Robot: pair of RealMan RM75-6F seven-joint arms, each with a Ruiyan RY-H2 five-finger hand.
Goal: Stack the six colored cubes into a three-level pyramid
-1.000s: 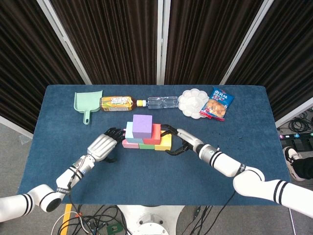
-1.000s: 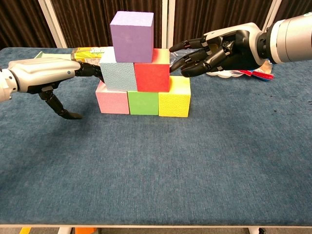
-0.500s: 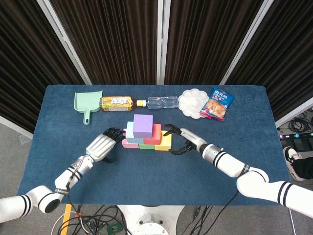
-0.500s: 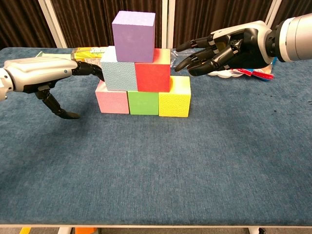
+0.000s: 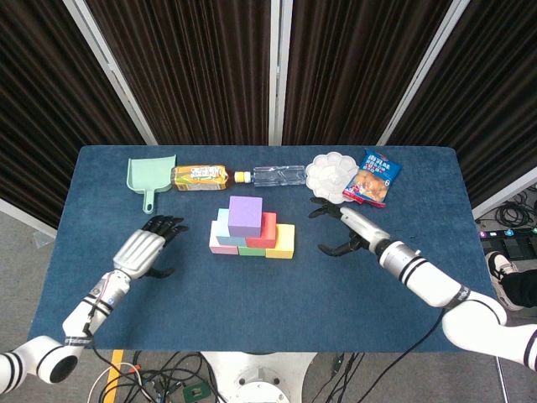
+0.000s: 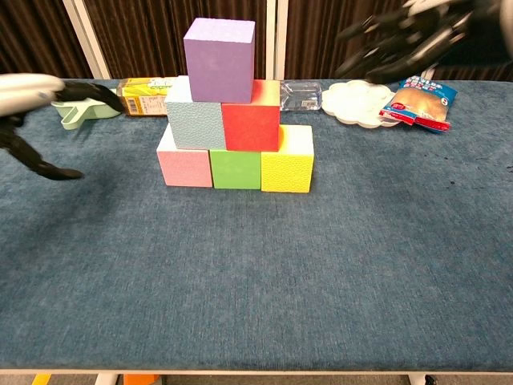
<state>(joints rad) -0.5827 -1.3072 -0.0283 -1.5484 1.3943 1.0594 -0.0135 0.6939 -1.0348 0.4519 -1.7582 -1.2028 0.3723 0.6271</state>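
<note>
Pyramid stands mid-surface: purple cube [image 6: 219,49] tops it, sitting left of centre across the blue and red cubes. Left hand [image 5: 143,248] and right hand [image 5: 348,228] open, empty, apart. Risk: any nudge could topple it.

- left hand [image 5: 144,249] hangs with fingers spread, holding nothing, forearm reaching in from the lower left.
- right hand [image 5: 346,229] likewise holds nothing, fingers apart, thumb down, forearm stretching from the lower right.
</note>
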